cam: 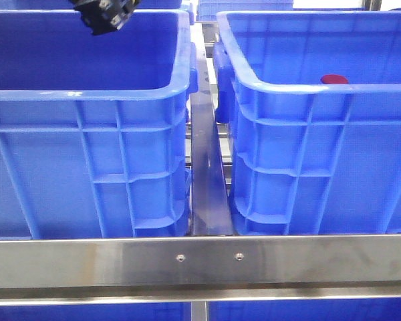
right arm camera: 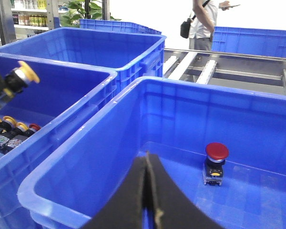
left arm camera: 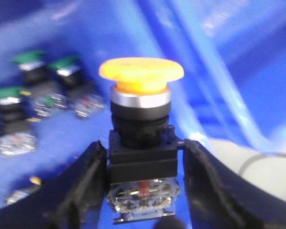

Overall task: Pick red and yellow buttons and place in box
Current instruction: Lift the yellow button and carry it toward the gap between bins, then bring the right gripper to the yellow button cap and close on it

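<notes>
Left gripper (left arm camera: 142, 191) clamps a yellow button (left arm camera: 142, 76) by its black body, its long axis running straight out between the fingers, cap outward, over the left crate (cam: 87, 93) holding green-capped and other buttons. Right gripper (right arm camera: 148, 191) hangs closed and empty above the box (right arm camera: 109, 124), where a red button (right arm camera: 216, 151) stands upright.

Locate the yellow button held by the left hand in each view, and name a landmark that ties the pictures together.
Front view: not visible; only the left hand shows, at the top edge over the left crate.
Left wrist view: yellow button at centre, clamped between the fingers.
Right wrist view: far left edge, above the left crate.
Shared landmark: the red button standing in the right crate.
</notes>
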`<state>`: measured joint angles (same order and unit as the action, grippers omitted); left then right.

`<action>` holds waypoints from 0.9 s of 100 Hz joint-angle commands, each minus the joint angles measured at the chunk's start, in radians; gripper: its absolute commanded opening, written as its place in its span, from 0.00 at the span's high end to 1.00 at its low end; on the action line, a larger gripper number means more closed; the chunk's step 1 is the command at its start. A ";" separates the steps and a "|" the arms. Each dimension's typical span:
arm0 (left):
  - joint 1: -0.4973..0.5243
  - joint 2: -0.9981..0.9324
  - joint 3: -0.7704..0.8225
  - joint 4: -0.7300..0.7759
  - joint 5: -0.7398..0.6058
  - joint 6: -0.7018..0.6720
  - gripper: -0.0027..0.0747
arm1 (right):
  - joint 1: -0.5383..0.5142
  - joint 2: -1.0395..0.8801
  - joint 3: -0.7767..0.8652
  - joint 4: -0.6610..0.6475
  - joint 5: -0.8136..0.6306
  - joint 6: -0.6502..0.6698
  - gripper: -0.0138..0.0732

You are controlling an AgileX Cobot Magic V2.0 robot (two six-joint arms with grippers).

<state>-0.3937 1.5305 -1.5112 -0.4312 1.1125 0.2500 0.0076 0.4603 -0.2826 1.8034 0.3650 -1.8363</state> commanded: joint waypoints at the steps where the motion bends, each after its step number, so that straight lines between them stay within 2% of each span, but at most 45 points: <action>1: -0.043 -0.069 0.004 -0.052 -0.034 0.005 0.71 | -0.003 0.001 -0.024 0.080 0.042 -0.006 0.92; 35: -0.204 -0.097 0.083 -0.078 -0.049 0.005 0.71 | -0.003 0.001 -0.024 0.080 0.044 -0.006 0.89; 45: -0.249 -0.097 0.085 -0.079 -0.056 0.005 0.71 | -0.003 0.001 -0.024 0.080 0.046 -0.006 0.75; 52: -0.271 -0.097 0.085 -0.079 -0.056 0.005 0.71 | -0.003 0.001 -0.024 0.080 0.049 -0.006 0.57; 62: -0.289 -0.097 0.085 -0.079 -0.058 0.005 0.71 | -0.003 0.001 -0.024 0.080 0.056 0.001 0.27; 67: -0.293 -0.097 0.085 -0.079 -0.058 0.005 0.71 | -0.003 0.001 -0.026 0.080 0.056 0.019 0.18; 72: -0.293 -0.097 0.085 -0.079 -0.058 0.005 0.71 | -0.003 0.001 -0.028 0.080 0.056 0.055 0.14; 90: -0.293 -0.097 0.085 -0.079 -0.056 0.005 0.71 | -0.003 0.027 -0.085 0.077 0.086 0.297 0.14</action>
<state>-0.6804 1.4781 -1.4016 -0.4635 1.0910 0.2558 0.0076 0.4639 -0.3044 1.8025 0.3961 -1.6545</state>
